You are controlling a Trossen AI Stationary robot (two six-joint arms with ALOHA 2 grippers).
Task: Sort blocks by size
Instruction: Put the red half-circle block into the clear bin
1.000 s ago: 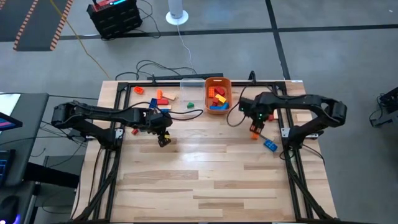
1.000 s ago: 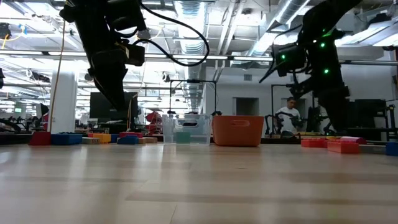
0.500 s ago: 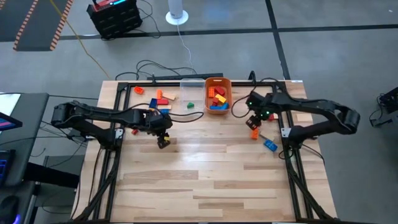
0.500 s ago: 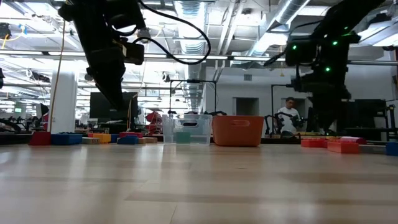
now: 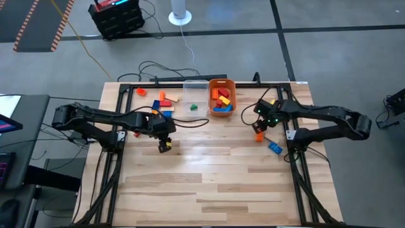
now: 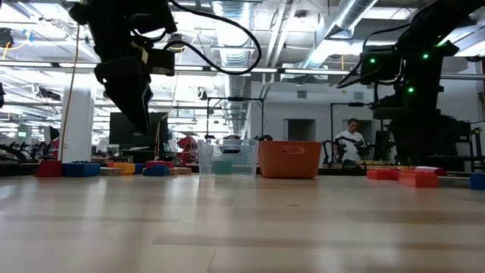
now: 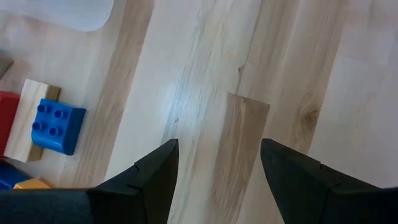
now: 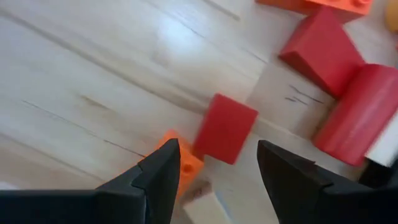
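The right gripper (image 8: pixel 217 171) shows its two dark fingers (image 8: pixel 163 177) spread apart with nothing between them, poised above the pale wooden tabletop (image 8: pixel 93 81). Seen through the gap, a small red cube-like block (image 8: pixel 225 128) sits on the wood, touching an orange studded block (image 8: pixel 181 163) at one corner, with a plain wood block (image 8: pixel 205 205) just beside both, partly hidden by the fingers. Farther off lie a red wedge-shaped block (image 8: pixel 320 53), a red rounded block (image 8: pixel 360 112) just beside it, and an orange studded bar (image 8: pixel 323 6) cut off at the picture's edge.
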